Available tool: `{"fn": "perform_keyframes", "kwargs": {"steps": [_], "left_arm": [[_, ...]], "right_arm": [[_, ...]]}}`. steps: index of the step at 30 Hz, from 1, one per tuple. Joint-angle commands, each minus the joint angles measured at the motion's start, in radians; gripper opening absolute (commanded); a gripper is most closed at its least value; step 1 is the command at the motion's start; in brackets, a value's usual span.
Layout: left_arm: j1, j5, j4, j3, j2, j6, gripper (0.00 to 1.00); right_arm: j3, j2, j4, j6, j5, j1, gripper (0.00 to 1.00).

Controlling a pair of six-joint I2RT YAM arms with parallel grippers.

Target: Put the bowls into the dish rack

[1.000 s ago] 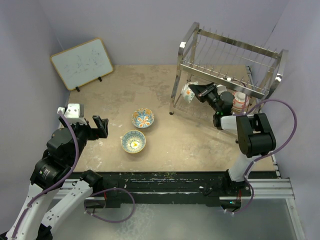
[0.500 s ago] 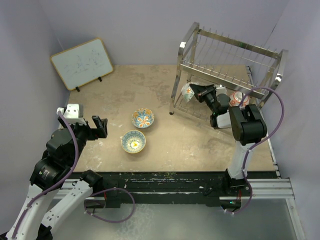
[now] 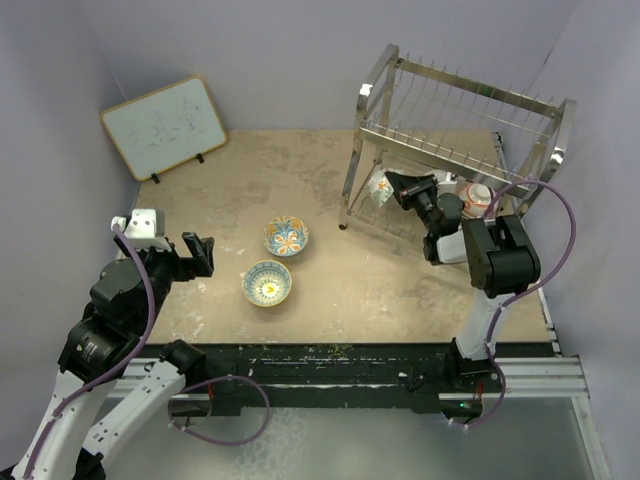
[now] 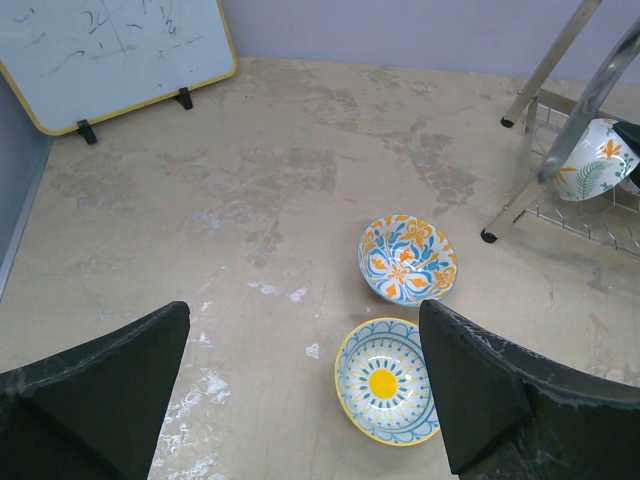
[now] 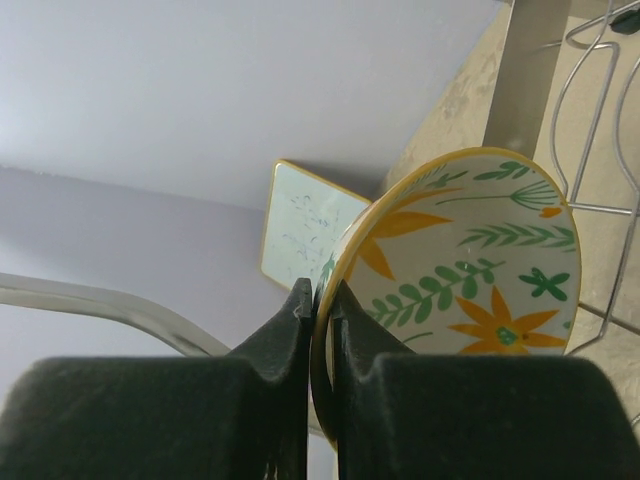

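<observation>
Lilac walls point(image 3: 300, 60) surround a mottled beige table point(image 3: 300, 170) and whiteboard point(image 3: 163, 125)

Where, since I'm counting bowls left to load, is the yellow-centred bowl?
In the top view, the yellow-centred bowl sits on the table left of centre, just nearer the arms than the blue-and-orange floral bowl, right of the left claw.

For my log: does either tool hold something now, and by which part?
The right tool pinches the green-leaf bowl by its rim; the left tool holds nothing.
</observation>
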Motion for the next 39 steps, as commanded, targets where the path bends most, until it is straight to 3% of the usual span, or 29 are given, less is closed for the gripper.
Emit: {"fn": "perform_keyframes", "kwargs": {"steps": [1, 10, 15, 23, 29, 39], "left_arm": [[-0.005, -0.004, 0.041, 0.023, -0.002, 0.014, 0.99], [-0.004, 0.001, 0.046, 0.017, -0.002, 0.011, 0.99], [-0.005, 0.006, 0.049, 0.016, 0.002, 0.009, 0.99], [-0.004, 0.02, 0.058, 0.008, 0.004, 0.003, 0.99], [-0.005, 0.031, 0.064, 0.007, 0.005, 0.003, 0.99], [-0.005, 0.033, 0.066, -0.002, -0.012, 0.003, 0.99]], "right_arm": [[-0.04, -0.034, -0.099, -0.052, 0.045, -0.021, 0.12], [-0.119, -0.045, -0.11, -0.065, 0.052, -0.051, 0.19], [-0.139, -0.059, -0.15, -0.088, 0.059, -0.058, 0.3], [-0.134, -0.154, -0.378, -0.154, 0.114, -0.061, 0.4], [-0.059, -0.234, -0.651, -0.247, 0.168, -0.06, 0.53], [0.007, -0.26, -0.848, -0.322, 0.21, -0.06, 0.71]]}}
